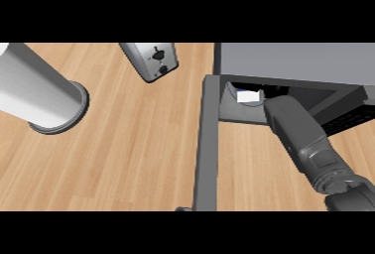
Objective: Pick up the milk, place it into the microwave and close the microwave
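Wooden table (pixel 132 149). Microwave (pixel 293 57) at 1 o'clock, grey top filling the upper right corner; its door (pixel 207 144) swung open, edge-on, running from the cavity down to 6 o'clock. Milk (pixel 247 95) sits inside the cavity, near the door-side wall; only its white top shows. Right forearm (pixel 304 144) enters from 5 o'clock and reaches into the cavity just beside the milk. Right hand hidden inside: cannot tell if grasping or released. Left hand out of view. Large white cylinder (pixel 36 92) at 9 o'clock. Toaster (pixel 152 60) at 12 o'clock, well apart from the microwave.
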`<state>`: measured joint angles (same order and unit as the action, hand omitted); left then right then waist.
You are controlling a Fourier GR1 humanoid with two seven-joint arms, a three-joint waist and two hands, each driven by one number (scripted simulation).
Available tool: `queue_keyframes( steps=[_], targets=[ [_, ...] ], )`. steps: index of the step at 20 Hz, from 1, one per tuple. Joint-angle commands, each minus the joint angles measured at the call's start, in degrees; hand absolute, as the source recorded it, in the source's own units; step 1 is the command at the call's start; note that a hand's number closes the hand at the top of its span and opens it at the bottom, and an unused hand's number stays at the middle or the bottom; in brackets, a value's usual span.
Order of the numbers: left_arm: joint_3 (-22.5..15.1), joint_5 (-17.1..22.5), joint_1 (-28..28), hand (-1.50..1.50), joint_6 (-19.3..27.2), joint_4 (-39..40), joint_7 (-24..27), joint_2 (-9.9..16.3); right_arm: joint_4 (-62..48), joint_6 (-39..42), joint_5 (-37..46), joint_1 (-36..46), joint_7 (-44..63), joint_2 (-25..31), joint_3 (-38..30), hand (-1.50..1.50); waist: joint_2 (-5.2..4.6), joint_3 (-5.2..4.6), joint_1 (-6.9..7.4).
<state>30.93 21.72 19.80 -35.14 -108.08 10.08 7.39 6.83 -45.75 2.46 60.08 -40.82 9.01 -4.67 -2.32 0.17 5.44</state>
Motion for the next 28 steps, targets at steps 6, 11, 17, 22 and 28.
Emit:
queue_keyframes(
  steps=[6,11,17,22,28],
  targets=[
    [-2.40,-2.06,-2.68,-1.50,1.23,1.07,-0.69,-1.26,-2.37,-1.78,0.02,-1.41,-0.32,2.78,-1.08,1.50,-0.97,0.11,1.22],
    [-2.66,-2.50,-4.10,-1.50,1.16,2.98,-0.80,-0.72,-4.28,-3.09,0.67,-1.65,1.65,4.89,-0.86,1.50,-1.06,0.06,1.36],
    [-2.36,-2.15,-4.21,-1.50,0.53,3.12,-1.27,0.33,-5.24,-2.65,3.19,-1.90,1.68,5.07,1.47,-1.50,-1.18,0.15,2.46],
    [-1.72,-3.10,-7.20,-1.50,2.38,5.55,-0.88,0.62,-4.45,-4.16,3.44,-0.74,2.42,4.75,1.62,-1.50,-1.48,0.16,2.38],
    [-2.86,-4.00,-8.53,-1.50,1.06,7.64,0.14,0.98,-3.75,-6.68,4.67,1.13,3.14,1.53,2.59,-1.50,-1.38,0.06,2.77]
  ],
)
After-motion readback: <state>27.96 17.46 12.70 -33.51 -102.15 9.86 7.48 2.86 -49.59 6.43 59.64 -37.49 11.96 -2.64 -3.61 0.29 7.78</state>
